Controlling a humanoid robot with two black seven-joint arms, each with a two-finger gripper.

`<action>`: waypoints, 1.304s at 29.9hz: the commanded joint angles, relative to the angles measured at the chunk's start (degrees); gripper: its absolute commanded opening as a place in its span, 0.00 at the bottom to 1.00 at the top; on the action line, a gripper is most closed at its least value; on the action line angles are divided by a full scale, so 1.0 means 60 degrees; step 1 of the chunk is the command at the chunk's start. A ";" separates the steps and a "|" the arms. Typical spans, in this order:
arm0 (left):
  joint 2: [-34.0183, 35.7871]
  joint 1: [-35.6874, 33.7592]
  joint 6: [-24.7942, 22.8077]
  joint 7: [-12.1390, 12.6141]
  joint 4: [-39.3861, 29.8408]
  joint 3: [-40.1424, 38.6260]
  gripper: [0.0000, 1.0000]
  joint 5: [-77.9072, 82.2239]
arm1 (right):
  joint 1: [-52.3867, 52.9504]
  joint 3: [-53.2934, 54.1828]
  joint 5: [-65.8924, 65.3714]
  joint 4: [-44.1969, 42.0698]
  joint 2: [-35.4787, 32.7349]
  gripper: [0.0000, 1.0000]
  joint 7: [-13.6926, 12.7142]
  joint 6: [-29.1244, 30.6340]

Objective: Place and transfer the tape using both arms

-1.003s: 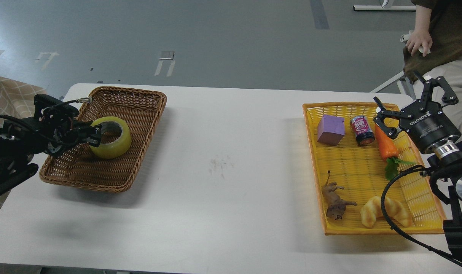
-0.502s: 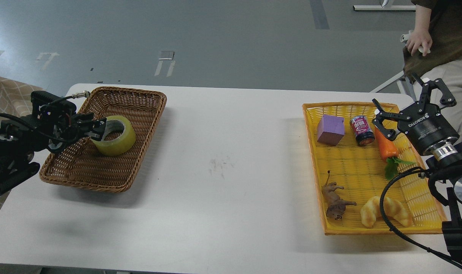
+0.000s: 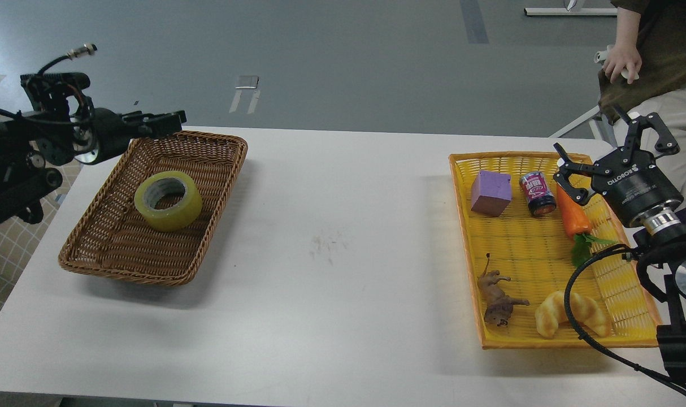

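The tape (image 3: pixel 168 200), a yellow translucent roll with a grey-white core, lies flat in the brown wicker basket (image 3: pixel 111 257) at the table's left. My left gripper (image 3: pixel 163 121) is raised above the basket's far left corner, well clear of the tape, with its fingers pointing right and holding nothing. My right gripper (image 3: pixel 606 154) is open, fingers spread wide. It hovers empty over the far right corner of the yellow tray (image 3: pixel 467 237), high above the toy carrot (image 3: pixel 572 217).
The yellow tray also holds a purple block (image 3: pixel 491 193), a small can (image 3: pixel 538 194), a toy animal (image 3: pixel 498 299) and a croissant toy (image 3: pixel 572 315). A person (image 3: pixel 654 51) is at the back right. Bare white table (image 3: pixel 343 237) lies between basket and tray.
My left gripper let go of the tape and rose up and back out of the basket. The tape settled flat in the basket. The right gripper barely moved.
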 commanded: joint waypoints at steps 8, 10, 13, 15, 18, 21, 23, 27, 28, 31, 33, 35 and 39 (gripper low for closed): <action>-0.0777 -0.0890 -0.2262 0.0004 0.0002 -0.1742 0.98 -0.6897 | 0.1663 -0.0110 -0.0172 -0.1288 -0.0115 1.00 -0.0017 0.0000; -0.1054 -0.0817 -0.2321 0.0018 0.0002 -0.2035 0.98 -0.6927 | 0.2072 -0.0183 -0.0172 -0.1639 -0.0144 1.00 -0.0017 0.0000; -0.1377 -0.0393 -0.2564 -0.0025 0.0002 -0.2270 0.98 -0.7014 | 0.2557 -0.0519 -0.0172 -0.1802 -0.0217 1.00 -0.0017 0.0000; -0.1465 -0.0217 -0.2564 -0.0026 0.0002 -0.2504 0.98 -0.7102 | 0.2704 -0.0754 -0.0172 -0.1802 -0.0217 1.00 -0.0017 0.0000; -0.1830 0.0514 -0.2564 -0.0273 -0.0027 -0.3584 0.98 -0.7788 | 0.2953 -0.1149 -0.0172 -0.2049 -0.0188 1.00 -0.0017 0.0000; -0.2256 0.1160 -0.2564 -0.0523 -0.0042 -0.4773 0.98 -0.8171 | 0.3436 -0.1530 -0.0157 -0.2753 -0.0188 1.00 -0.0017 0.0000; -0.2651 0.1614 -0.2564 -0.0582 -0.0159 -0.5535 0.98 -0.8201 | 0.3875 -0.1721 -0.0157 -0.3163 -0.0173 1.00 -0.0017 0.0000; -0.3573 0.2376 -0.2564 -0.0553 -0.0524 -0.6605 0.98 -0.8230 | 0.4315 -0.1795 -0.0157 -0.3326 -0.0027 1.00 -0.0017 0.0000; -0.3691 0.2435 -0.2564 -0.0538 -0.0555 -0.6708 0.98 -0.8230 | 0.4331 -0.1809 -0.0157 -0.3296 0.0031 1.00 -0.0017 0.0000; -0.4116 0.2640 -0.2564 -0.0494 -0.0569 -0.6929 0.98 -0.8230 | 0.4360 -0.1810 -0.0157 -0.3223 0.0178 1.00 -0.0017 0.0000; -0.4322 0.2685 -0.2564 -0.0450 -0.0555 -0.6798 0.98 -0.8100 | 0.4360 -0.1955 -0.0157 -0.3223 0.0208 1.00 -0.0017 0.0000; -0.4395 0.2685 -0.2564 -0.0480 -0.0569 -0.6783 0.98 -0.8084 | 0.4360 -0.2131 -0.0157 -0.3208 0.0193 1.00 -0.0017 0.0000; -0.4688 0.2699 -0.2564 -0.0568 -0.0555 -0.6973 0.98 -0.8171 | 0.4360 -0.2322 -0.0157 -0.3194 0.0178 1.00 -0.0017 0.0000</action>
